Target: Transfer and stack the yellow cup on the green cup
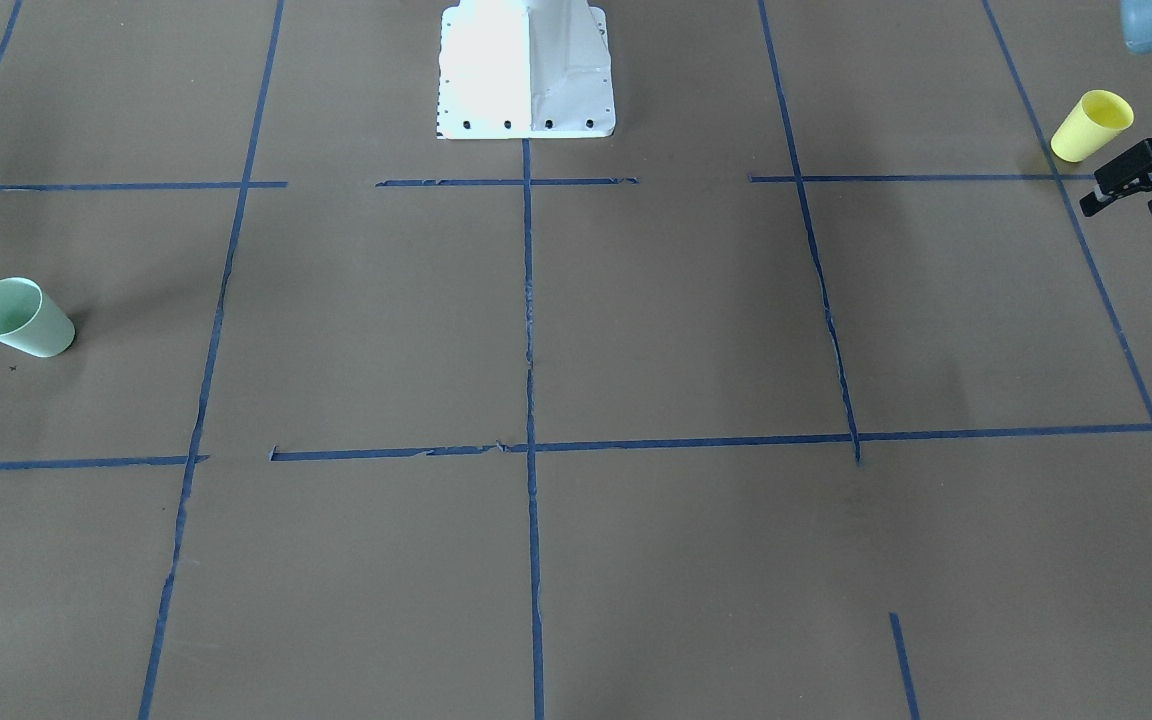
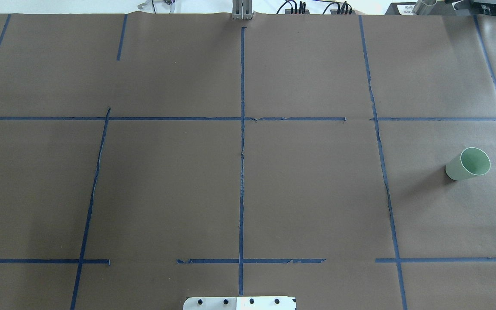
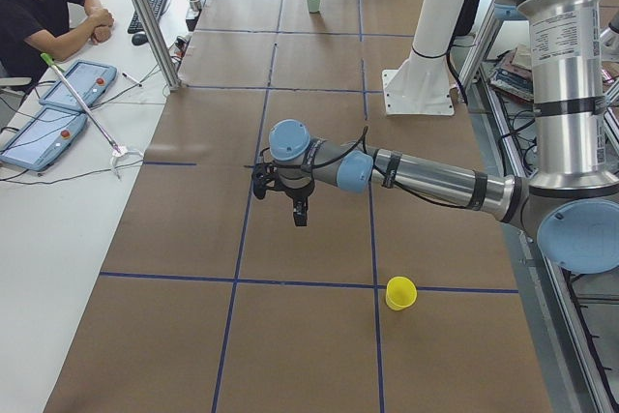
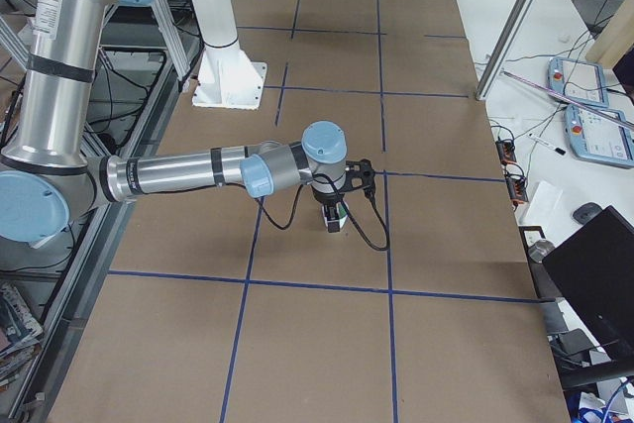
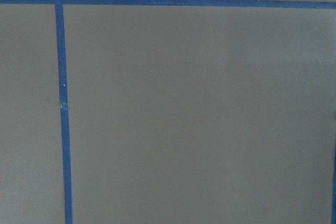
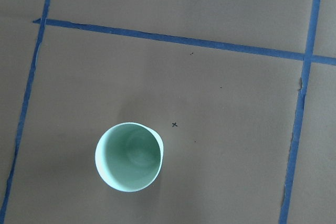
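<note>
Yellow cup, upright at counter's left end, awaiting nearby left jaws, seemingly spread, empty; green cup, far right, stacking target beneath right jaws, those jaws open.

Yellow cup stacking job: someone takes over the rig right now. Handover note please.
Left gripper: open and empty, raised over the table beside the yellow cup, not touching it.
Right gripper: open and empty. Its wrist view looks down into the green cup.
Cups: both stand upright, the yellow cup at the robot's left end and the green cup at its right end, far apart.
Done: nothing; neither cup is grasped.
Left: grasp the yellow cup, carry it across (probably by passing it between arms) and set it into the green cup.
</note>
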Action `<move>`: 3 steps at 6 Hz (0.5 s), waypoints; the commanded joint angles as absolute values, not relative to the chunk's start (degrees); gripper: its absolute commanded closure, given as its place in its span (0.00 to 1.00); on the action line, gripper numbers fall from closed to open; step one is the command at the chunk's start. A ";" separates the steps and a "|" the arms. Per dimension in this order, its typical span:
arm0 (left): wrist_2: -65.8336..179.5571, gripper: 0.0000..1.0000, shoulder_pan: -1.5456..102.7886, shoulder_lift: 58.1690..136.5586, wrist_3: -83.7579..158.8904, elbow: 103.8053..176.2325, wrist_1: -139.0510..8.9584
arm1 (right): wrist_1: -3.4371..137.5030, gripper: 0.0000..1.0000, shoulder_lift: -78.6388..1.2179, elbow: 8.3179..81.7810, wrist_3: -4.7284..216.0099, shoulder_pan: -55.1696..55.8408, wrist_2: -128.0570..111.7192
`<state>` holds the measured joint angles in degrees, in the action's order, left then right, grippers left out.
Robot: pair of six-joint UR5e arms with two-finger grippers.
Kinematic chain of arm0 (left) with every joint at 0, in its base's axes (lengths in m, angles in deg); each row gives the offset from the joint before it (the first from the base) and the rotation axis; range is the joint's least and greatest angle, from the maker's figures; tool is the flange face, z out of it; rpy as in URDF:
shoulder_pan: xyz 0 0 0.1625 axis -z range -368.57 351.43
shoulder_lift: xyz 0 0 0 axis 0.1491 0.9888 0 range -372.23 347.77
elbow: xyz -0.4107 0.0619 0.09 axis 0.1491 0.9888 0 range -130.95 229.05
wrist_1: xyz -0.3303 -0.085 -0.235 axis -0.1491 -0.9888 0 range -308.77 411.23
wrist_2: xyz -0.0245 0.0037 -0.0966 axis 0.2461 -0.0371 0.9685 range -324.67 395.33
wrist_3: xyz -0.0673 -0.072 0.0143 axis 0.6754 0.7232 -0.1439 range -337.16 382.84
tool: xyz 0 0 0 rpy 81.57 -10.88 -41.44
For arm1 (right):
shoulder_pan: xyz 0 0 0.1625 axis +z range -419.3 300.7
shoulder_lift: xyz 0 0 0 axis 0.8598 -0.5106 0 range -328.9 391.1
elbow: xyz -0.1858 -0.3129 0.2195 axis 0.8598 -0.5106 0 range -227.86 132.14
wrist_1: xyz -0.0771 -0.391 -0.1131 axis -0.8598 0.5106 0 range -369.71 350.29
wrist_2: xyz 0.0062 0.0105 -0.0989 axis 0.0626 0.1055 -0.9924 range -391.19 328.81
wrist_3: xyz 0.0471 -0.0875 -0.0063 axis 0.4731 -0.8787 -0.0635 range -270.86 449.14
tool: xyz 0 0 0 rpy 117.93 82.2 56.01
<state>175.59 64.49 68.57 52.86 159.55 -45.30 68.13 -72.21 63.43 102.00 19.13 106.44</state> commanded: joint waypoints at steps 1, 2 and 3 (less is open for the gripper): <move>171.86 0.00 58.43 68.80 69.52 159.70 -51.04 | 68.16 0.00 -72.00 63.33 101.97 19.10 106.18; 162.60 0.00 54.14 68.72 73.77 159.96 -53.16 | 68.16 0.00 -72.09 63.32 102.06 19.10 106.18; 159.03 0.00 53.92 68.72 77.73 159.71 -53.01 | 68.16 0.00 -72.09 62.98 101.97 19.10 106.10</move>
<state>163.79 55.31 68.74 73.38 159.81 -52.40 68.15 -72.06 63.21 102.02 19.10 106.17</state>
